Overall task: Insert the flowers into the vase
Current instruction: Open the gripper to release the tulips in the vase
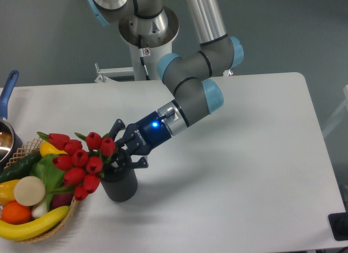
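The gripper [120, 149] reaches in from the right, its fingers at the stems above the vase [120, 186] — the red tulip flowers [81, 163] lean left over the wicker basket [51, 231] of fruit.

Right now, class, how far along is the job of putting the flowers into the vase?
Not yet done: the flowers have been carried to the vase, and their stems point down into its mouth. In hand: the end effector is at the stems just above the rim; whether it grips them cannot be told. Left: the red buds lean left over the basket, so the bunch needs seating, then releasing.
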